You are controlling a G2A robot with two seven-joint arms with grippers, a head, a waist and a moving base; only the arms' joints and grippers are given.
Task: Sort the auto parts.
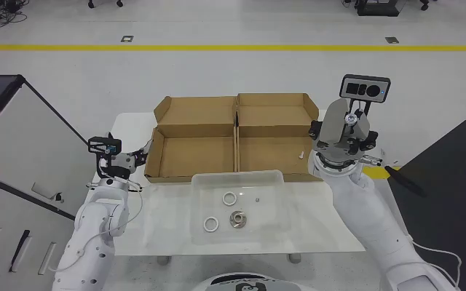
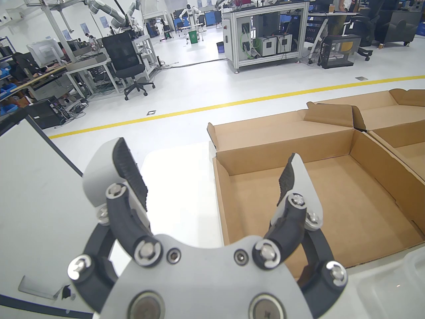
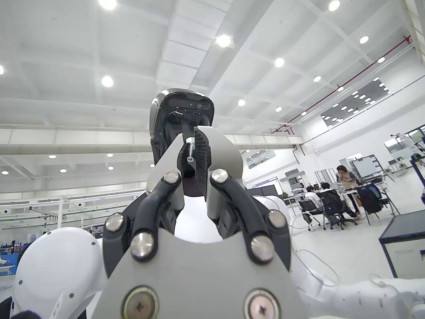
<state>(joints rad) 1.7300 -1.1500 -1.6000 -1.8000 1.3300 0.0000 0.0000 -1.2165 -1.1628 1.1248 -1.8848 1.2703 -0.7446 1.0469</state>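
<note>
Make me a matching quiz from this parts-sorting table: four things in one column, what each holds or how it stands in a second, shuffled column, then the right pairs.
Column one
1. left tool
2. right tool
3. clear tray
4. right cardboard box

Column two
A. a small white part lies inside
B. open, holding nothing
C. two white rings and a metal part lie inside
D. raised, shut on a screw

Pairs: 1-B, 2-D, 3-C, 4-A

The right end effector [image 3: 192,142] pinches a small threaded bolt [image 3: 190,151], tilted up toward the ceiling [image 3: 132,51].
</note>
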